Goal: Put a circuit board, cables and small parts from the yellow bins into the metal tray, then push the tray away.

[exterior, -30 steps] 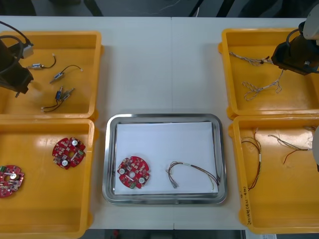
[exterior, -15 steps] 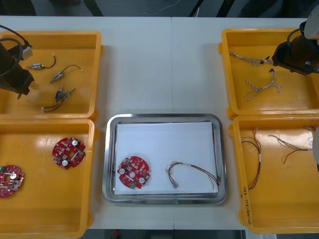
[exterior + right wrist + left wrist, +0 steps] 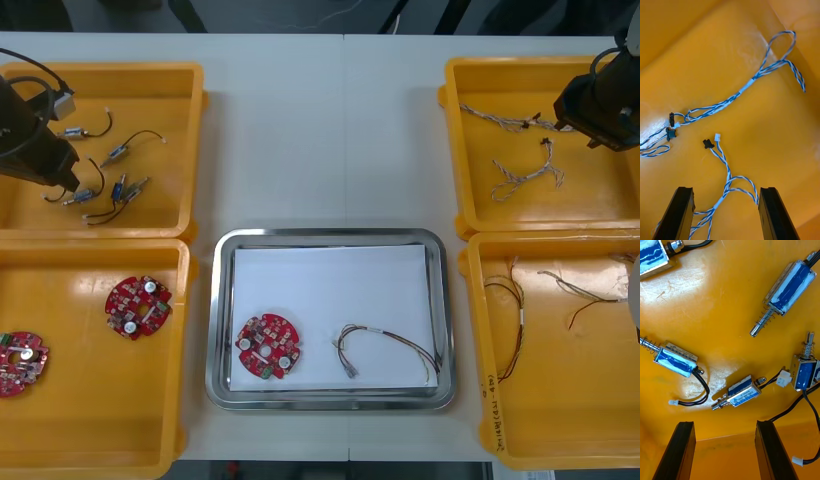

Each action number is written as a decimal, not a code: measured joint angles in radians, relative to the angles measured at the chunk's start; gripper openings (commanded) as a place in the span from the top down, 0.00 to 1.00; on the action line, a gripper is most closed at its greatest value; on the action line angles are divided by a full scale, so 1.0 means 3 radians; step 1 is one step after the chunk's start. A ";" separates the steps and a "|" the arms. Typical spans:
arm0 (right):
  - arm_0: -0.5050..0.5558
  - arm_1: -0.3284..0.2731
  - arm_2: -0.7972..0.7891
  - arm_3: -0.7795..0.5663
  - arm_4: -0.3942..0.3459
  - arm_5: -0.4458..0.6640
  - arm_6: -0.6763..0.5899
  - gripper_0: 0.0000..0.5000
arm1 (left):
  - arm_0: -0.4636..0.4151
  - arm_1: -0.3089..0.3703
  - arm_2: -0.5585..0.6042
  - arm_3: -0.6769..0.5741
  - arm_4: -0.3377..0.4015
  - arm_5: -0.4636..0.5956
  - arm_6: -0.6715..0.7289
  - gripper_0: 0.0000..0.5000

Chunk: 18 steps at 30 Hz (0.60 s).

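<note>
My left gripper hangs open in the far left yellow bin, its fingers standing wide apart above a small metal part with a black lead. Several more small metal parts lie around it. My right gripper is open over the far right yellow bin. A loose twisted blue and white cable runs between its fingers on the bin floor. The metal tray, white inside, holds a red circuit board and a cable.
Two more red circuit boards lie in the near left bin. Red and yellow cables lie in the near right bin. A second blue and white cable lies farther in the far right bin.
Both grippers have opened. The right one let go of the blue and white cable, which dropped onto the bin floor. A small metal part now lies in the bin beside the left gripper.
</note>
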<state>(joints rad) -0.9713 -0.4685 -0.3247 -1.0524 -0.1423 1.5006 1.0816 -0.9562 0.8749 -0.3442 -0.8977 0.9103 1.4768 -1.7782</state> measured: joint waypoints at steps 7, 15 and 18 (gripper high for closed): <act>0.0000 0.0000 0.0000 -0.0066 -0.0035 0.0221 -0.0356 0.00 | 0.0000 -0.0001 -0.0009 0.0000 0.0034 0.0000 0.0000 0.04; 0.0000 0.0001 0.0000 -0.0074 -0.0076 0.0381 -0.0925 0.00 | 0.0000 -0.0001 -0.0006 -0.0049 0.0052 0.0121 0.0000 0.04; 0.0000 0.0003 0.0000 -0.0075 -0.0090 0.0388 -0.1193 0.00 | 0.0000 0.0000 0.0009 -0.0130 0.0052 0.0253 0.0000 0.04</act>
<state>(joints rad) -0.9713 -0.4676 -0.3245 -1.0748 -0.1694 1.6169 0.7237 -0.9562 0.8750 -0.3415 -0.9369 0.9257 1.5527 -1.7782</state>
